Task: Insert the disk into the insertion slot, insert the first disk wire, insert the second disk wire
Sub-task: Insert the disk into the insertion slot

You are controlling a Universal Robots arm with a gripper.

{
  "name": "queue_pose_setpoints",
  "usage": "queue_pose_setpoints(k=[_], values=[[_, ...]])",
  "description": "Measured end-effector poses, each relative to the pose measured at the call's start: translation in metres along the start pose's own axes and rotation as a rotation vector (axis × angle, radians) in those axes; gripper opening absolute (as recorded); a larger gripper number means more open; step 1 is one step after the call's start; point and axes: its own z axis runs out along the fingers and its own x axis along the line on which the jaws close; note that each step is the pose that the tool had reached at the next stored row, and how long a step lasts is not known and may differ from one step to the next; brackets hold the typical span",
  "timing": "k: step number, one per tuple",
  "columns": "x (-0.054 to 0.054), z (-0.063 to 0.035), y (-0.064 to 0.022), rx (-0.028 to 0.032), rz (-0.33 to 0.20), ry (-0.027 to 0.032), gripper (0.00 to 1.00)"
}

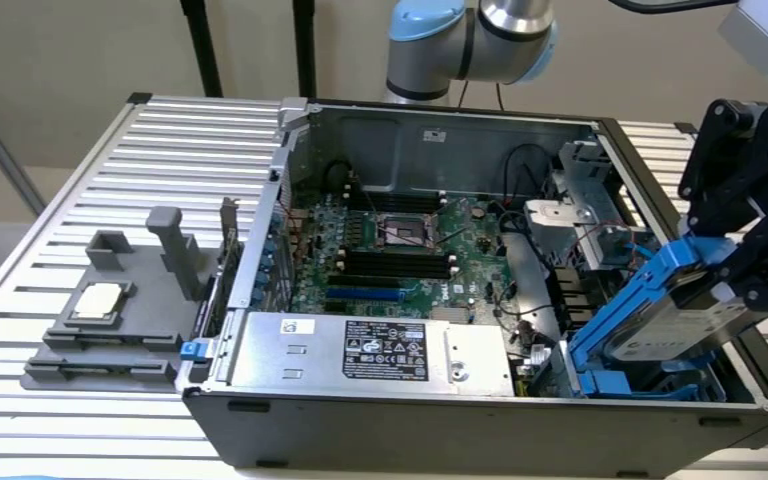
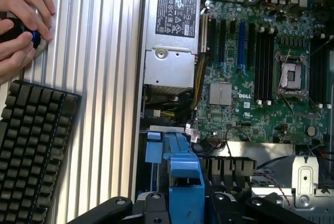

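A ribbed aluminium table (image 1: pixel 77 200) carries an open computer case (image 1: pixel 464 420) lying on its side. At the exterior view's right the gripper (image 1: pixel 747 262) is clamped on the disk (image 1: pixel 671 320), which hangs tilted with its lower end inside the insertion slot (image 1: pixel 624 385). At that tilt the disk could jam askew in the blue slot, and the loose wires (image 1: pixel 534 320) just beside the bay might snag. Further off are the power supply (image 1: pixel 371 350), the motherboard (image 1: pixel 398 250), and a person's hands (image 2: pixel 21 20) near a keyboard (image 2: pixel 31 145).
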Motion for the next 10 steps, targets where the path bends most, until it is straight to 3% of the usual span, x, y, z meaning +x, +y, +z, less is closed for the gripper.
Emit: queue_pose_setpoints(k=[10], values=[[0.0008, 0.0069, -0.0003, 0.0002, 0.001, -0.0082, 0.32]])
